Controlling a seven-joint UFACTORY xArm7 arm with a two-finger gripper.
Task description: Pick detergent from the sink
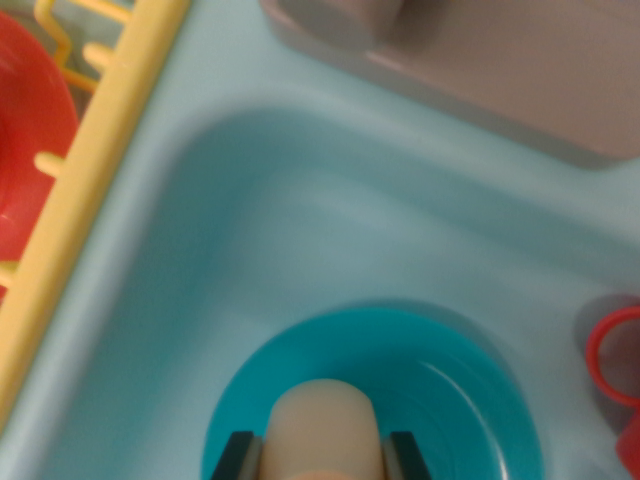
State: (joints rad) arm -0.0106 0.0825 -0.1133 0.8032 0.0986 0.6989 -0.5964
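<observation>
The detergent shows as a cream, rounded bottle end at the bottom centre of the wrist view. My gripper has its two dark fingers pressed against the bottle's left and right sides, so it is shut on it. Behind the bottle is a teal round bowl lying in the light blue sink. The rest of the bottle is cut off by the lower edge of the picture.
A yellow dish rack with a red plate runs along the sink's left rim. A grey faucet base sits at the top right. A red ringed object stands at the wrist view's right edge.
</observation>
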